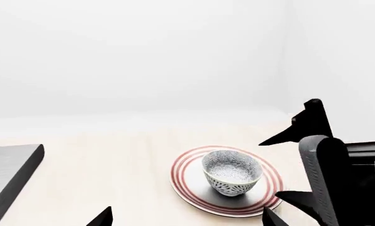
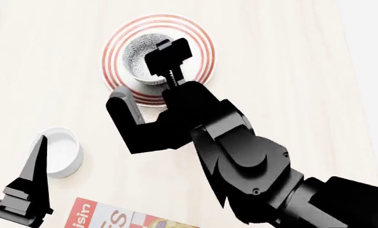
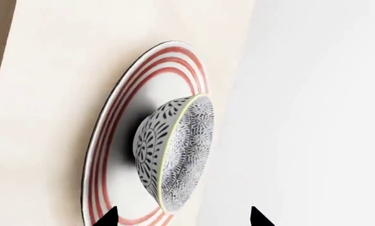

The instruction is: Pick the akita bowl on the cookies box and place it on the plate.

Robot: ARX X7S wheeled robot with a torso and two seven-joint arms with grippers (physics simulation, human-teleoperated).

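Note:
The akita bowl (image 2: 138, 54) stands upright in the middle of the red-ringed plate (image 2: 202, 52). My right gripper (image 2: 146, 78) hovers over the bowl's near side, open, its fingers spread wide and holding nothing. In the right wrist view the bowl (image 3: 175, 150) and plate (image 3: 112, 141) lie just ahead of the right gripper (image 3: 181, 219). The left wrist view shows the bowl (image 1: 232, 172) on the plate (image 1: 187, 186), with my left gripper (image 1: 186, 217) open and empty short of the plate. Only a corner of the cookies box (image 2: 113, 219) shows at the near edge, nothing on it.
A small plain white cup (image 2: 62, 152) stands beside my left gripper (image 2: 31, 190), near the box. A dark grey slab (image 1: 12, 174) lies at the table's far left. The right arm (image 1: 319, 165) stands close beside the plate.

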